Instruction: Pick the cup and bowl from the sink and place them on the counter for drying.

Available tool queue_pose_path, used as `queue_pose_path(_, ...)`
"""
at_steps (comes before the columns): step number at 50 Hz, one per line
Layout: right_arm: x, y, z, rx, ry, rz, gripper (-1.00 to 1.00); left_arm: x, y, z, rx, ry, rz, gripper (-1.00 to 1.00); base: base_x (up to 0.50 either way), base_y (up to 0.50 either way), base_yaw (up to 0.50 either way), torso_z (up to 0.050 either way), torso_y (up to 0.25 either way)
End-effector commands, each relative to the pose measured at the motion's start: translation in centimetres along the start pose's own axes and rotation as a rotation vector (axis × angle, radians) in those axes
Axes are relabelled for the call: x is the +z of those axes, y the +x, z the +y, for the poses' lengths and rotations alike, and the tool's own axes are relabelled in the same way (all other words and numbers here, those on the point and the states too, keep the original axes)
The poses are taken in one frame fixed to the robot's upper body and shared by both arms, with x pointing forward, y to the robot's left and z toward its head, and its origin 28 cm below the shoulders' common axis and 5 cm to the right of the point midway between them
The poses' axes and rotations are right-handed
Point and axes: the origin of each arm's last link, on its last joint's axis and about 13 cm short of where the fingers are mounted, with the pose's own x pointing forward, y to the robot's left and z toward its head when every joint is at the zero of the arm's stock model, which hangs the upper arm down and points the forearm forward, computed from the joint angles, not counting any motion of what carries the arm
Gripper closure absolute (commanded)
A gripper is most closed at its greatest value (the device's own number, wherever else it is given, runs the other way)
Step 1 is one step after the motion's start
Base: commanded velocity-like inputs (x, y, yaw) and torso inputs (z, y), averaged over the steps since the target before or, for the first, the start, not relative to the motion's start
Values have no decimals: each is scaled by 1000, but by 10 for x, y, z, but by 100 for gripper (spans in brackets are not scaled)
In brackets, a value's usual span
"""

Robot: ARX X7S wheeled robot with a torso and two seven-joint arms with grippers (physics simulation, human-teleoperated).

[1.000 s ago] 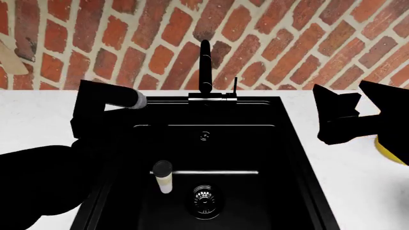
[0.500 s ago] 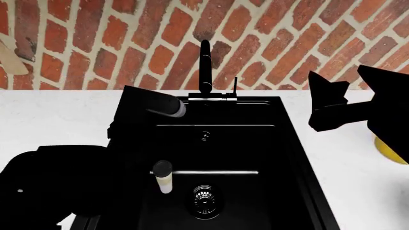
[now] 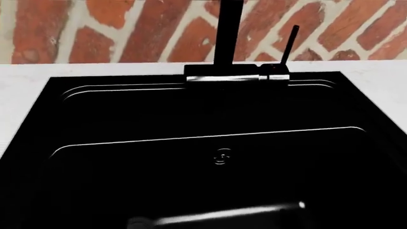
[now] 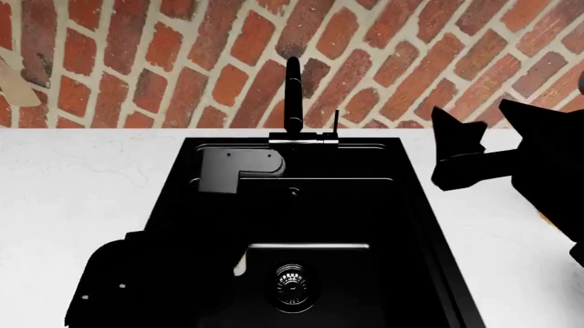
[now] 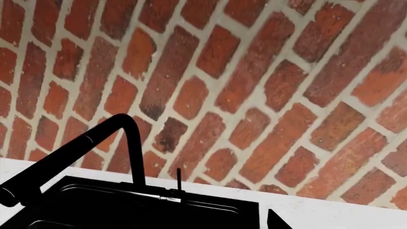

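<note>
The left pincer (image 4: 242, 167) has swung in from the table (image 4: 82, 198) edge over the last second and now hangs over the sink (image 4: 401, 225), its arm covering most of the cup (image 4: 239, 265); only a cream sliver shows just below and behind it, beside the drain (image 4: 292, 285). Whether its jaws are open I cannot tell. The right pincer (image 4: 456, 154) hovers well apart to the right, state also unclear. Only a sliver of the yellow bowl is visible on the counter at the right, mostly hidden by the right arm. A cup grasp looks imminent.
</note>
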Motion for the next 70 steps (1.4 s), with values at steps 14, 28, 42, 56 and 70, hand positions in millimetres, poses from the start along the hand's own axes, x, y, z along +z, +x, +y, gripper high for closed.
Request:
queue_pose_path(14,-7,4,1,21,16,22,-100,-22,10,-32,211,-159,45,-100,0,0,0,0,0)
queue_pose_path(28,-14,7,1,33,28,34,-100,-27,28,-19,368,-187,54,-100,0,0,0,0,0)
queue_pose_path(42,-19,7,2,38,31,48,-100,-31,55,-10,383,-232,107,-100,0,0,0,0,0)
queue_pose_path(56,-23,11,3,56,35,58,-100,-42,77,-5,409,-216,139,-100,0,0,0,0,0)
queue_pose_path(70,-27,9,5,61,44,65,-100,-56,97,2,411,-213,174,-100,0,0,0,0,0)
